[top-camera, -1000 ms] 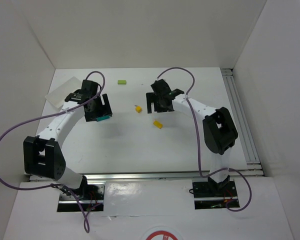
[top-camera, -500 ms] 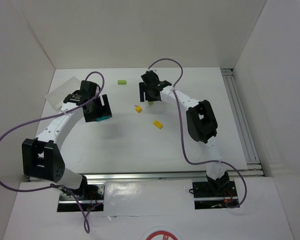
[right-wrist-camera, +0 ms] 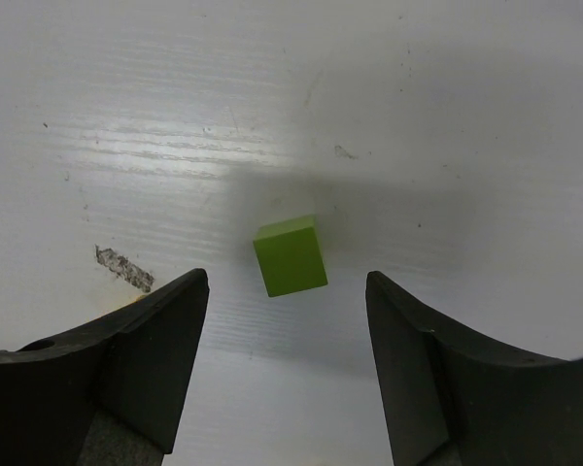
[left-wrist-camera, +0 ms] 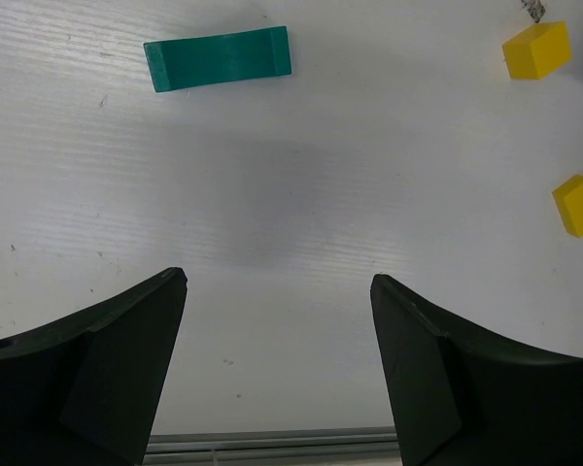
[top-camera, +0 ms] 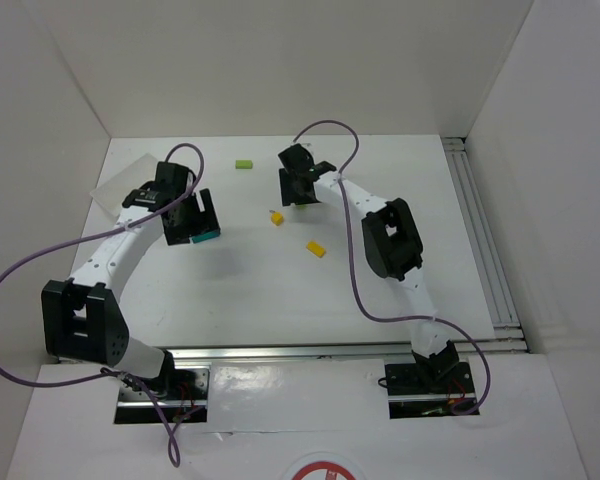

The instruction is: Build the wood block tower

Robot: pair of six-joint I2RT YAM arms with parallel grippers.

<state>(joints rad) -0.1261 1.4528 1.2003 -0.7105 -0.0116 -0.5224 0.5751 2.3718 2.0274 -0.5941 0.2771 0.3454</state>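
The teal arch piece (top-camera: 208, 238) (left-wrist-camera: 219, 58) lies flat just beside my left gripper (top-camera: 193, 222) (left-wrist-camera: 277, 280). That gripper is open with only bare table between its jaws. Two yellow blocks (top-camera: 276, 217) (top-camera: 315, 248) (left-wrist-camera: 536, 49) (left-wrist-camera: 576, 204) lie mid-table. A light green cube (right-wrist-camera: 291, 254) rests on the table just ahead of my right gripper (top-camera: 300, 188) (right-wrist-camera: 287, 282). Those jaws stand apart and touch nothing. In the top view the right gripper hides the cube. Another green block (top-camera: 243, 164) lies farther back.
A white tray (top-camera: 122, 183) sits at the back left, behind the left arm. Metal rails run along the right edge (top-camera: 480, 230) and the near edge (left-wrist-camera: 272, 445). White walls enclose the table. A dark smudge (right-wrist-camera: 121, 269) marks the surface left of the cube.
The right arm reached farther back and left, bringing its gripper over the green cube, and its jaws narrowed somewhat. The left arm barely shifted.
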